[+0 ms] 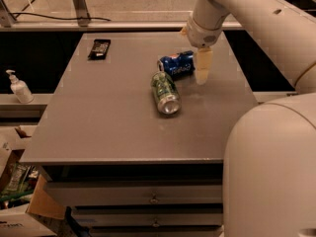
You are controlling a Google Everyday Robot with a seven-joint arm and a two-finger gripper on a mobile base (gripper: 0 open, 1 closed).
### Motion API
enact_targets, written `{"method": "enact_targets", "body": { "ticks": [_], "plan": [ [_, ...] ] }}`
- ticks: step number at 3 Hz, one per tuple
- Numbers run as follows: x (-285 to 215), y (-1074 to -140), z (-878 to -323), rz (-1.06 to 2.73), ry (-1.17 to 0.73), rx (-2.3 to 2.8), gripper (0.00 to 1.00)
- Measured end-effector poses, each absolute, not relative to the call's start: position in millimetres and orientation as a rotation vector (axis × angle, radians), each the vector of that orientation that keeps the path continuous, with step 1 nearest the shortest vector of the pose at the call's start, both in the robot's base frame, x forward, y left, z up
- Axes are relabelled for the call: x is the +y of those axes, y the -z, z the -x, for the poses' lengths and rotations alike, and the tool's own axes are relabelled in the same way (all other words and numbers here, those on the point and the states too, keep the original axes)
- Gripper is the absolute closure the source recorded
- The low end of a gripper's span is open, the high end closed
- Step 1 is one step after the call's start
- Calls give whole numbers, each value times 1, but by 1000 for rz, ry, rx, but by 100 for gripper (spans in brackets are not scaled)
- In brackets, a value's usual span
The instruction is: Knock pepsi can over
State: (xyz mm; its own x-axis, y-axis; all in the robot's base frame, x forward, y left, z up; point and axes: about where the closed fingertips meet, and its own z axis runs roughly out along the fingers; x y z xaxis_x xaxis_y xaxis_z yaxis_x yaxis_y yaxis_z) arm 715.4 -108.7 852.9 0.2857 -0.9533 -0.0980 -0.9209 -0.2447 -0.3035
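The pepsi can, blue with white lettering, lies on its side on the grey table, its long axis running left to right. The green can also lies on its side just in front of it, its silver end facing me; the two cans are close or touching. My gripper hangs from the white arm just to the right of the pepsi can's right end, low over the table and holding nothing.
A black phone-like object lies at the table's far left. A white pump bottle stands on a ledge left of the table. Drawers are below the table front. My white body fills the lower right.
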Motion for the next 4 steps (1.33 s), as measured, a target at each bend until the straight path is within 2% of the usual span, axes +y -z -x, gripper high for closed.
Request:
{"method": "enact_targets", "body": {
  "ticks": [3,4],
  "plan": [
    [-194,-899,-722,1712,-101,1855,0],
    [-196,-903,-722,1695,-106,1849,0]
  ]
}}
